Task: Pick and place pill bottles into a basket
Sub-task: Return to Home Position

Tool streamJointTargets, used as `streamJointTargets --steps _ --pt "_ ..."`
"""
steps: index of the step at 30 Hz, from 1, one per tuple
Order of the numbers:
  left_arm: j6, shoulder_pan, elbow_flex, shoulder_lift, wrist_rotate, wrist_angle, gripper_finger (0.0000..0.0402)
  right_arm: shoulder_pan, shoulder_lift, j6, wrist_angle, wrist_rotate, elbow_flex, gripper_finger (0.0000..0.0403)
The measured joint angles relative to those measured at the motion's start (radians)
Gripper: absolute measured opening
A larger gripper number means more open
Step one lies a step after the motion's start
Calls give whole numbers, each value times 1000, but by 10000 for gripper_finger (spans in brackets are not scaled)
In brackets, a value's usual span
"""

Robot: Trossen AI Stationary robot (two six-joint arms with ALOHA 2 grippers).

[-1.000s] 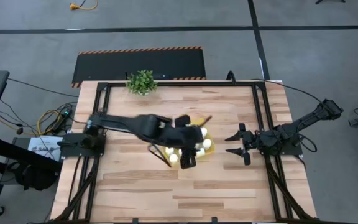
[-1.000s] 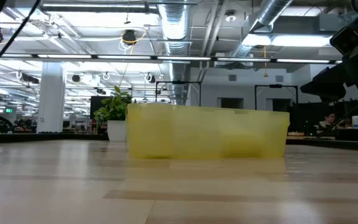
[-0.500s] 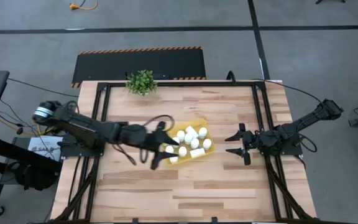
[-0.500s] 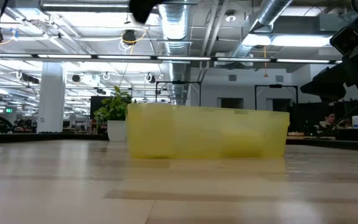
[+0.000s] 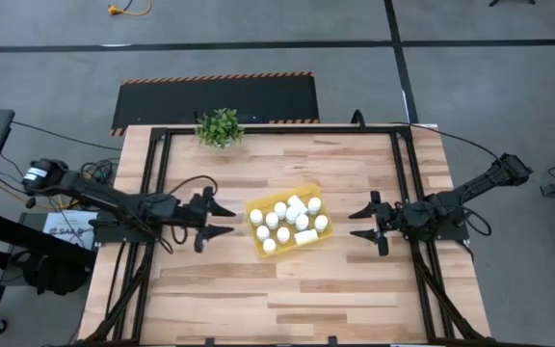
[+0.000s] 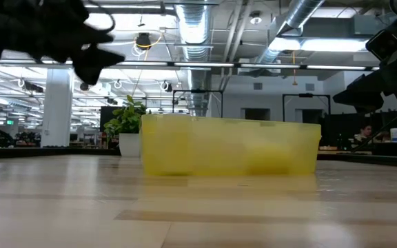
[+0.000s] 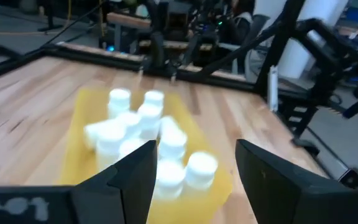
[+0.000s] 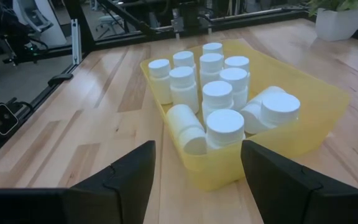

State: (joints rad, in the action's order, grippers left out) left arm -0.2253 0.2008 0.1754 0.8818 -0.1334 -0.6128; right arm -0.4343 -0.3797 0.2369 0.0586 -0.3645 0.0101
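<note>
The yellow basket point(image 5: 251, 214) sits in the middle of the table point(image 5: 287, 289), turned a little. All the white bottles point(image 5: 282, 217) are inside it. Most stand up, and a few lie on their sides.

The left gripper point(image 5: 231, 221) is on the left side of the table. It points at the basket, near it but not touching. Its fingers point(image 7: 132, 177) are spread wide and hold nothing.

The right gripper point(image 5: 353, 224) is on the other side and also points at the basket. Its fingers point(image 8: 123, 174) are spread wide too, and they are empty.

A small green plant point(image 5: 220, 126) stands at the far edge of the table, well away from the basket.
</note>
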Motion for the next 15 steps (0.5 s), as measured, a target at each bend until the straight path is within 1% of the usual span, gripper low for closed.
streamJointTargets --steps 3,6,11,15 --pt "-7 0 -84 -72 -10 -10 206 0 0 0 0 0 0 230" --pt "-45 0 -161 -136 -12 -41 206 0 0 0 0 0 0 230" --pt "-49 0 -165 -225 -33 44 206 0 0 0 0 0 0 230" --pt "-10 0 -165 -267 -90 144 206 0 0 0 0 0 0 230"
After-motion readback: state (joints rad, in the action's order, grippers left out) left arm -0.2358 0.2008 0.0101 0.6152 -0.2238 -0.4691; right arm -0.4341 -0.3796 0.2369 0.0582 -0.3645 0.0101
